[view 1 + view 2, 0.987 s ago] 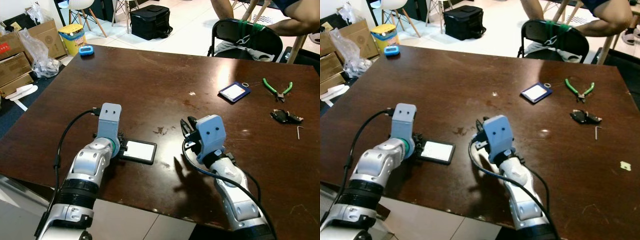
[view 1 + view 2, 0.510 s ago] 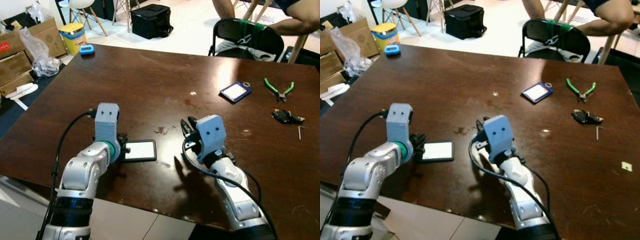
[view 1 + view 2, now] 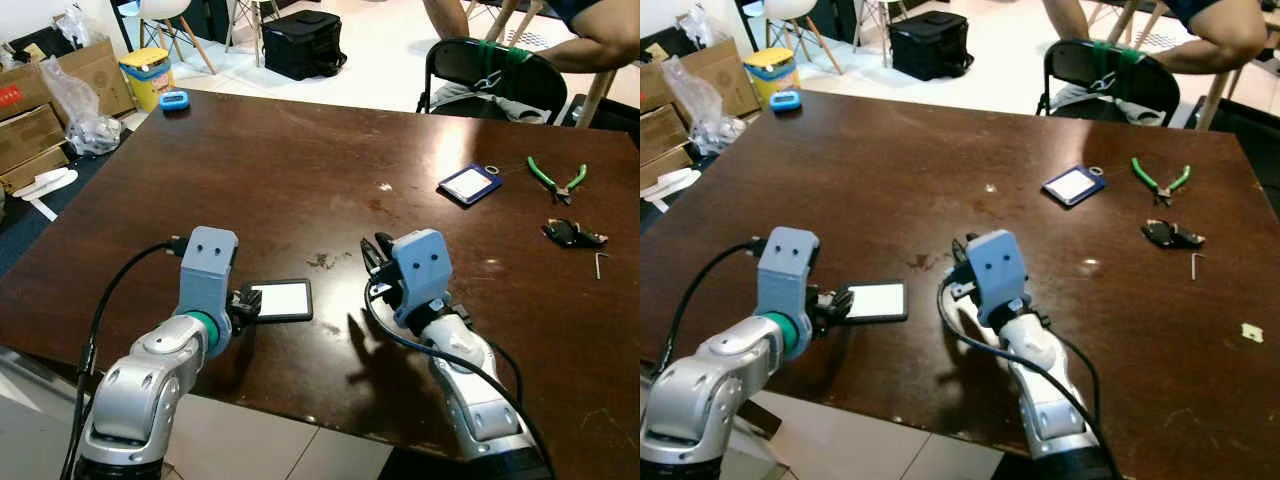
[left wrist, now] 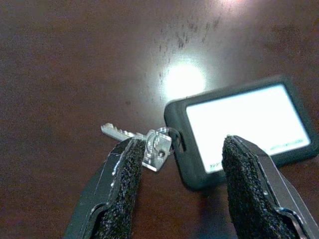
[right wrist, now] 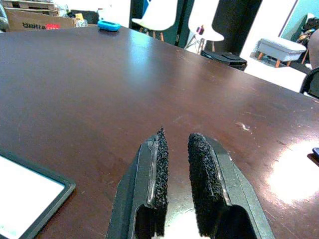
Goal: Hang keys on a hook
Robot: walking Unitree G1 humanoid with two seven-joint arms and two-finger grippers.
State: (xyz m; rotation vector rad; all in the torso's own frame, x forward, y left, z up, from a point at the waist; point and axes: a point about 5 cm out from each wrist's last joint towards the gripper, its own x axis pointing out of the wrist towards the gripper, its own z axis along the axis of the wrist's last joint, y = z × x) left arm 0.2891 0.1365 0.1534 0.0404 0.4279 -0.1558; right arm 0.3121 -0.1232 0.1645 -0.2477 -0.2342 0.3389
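Observation:
A silver key (image 4: pixel 115 132) on a small ring (image 4: pixel 158 144) is joined to a black-framed tag (image 3: pixel 282 299) with a white face, lying flat on the dark brown table (image 3: pixel 300 170) near its front edge. My left gripper (image 3: pixel 244 303) is open and low over the table. In the left wrist view its fingers (image 4: pixel 124 174) straddle the ring and the tag's (image 4: pixel 244 127) near end without closing on them. My right gripper (image 3: pixel 375 262) rests to the right of the tag. Its pads (image 5: pixel 160 164) stand a narrow gap apart with nothing between them.
At the table's right side lie a blue card holder (image 3: pixel 469 184), green pliers (image 3: pixel 555 177), a black key fob (image 3: pixel 572 233) and a hex key (image 3: pixel 599 264). A blue item (image 3: pixel 173 100) sits at the far left corner. Behind are a black chair (image 3: pixel 490 75) and a seated person (image 3: pixel 590 45).
My left arm has drawn back toward the table's front edge, and the tag has turned out of line with that edge with the gripper at its left end. The right arm has not moved.

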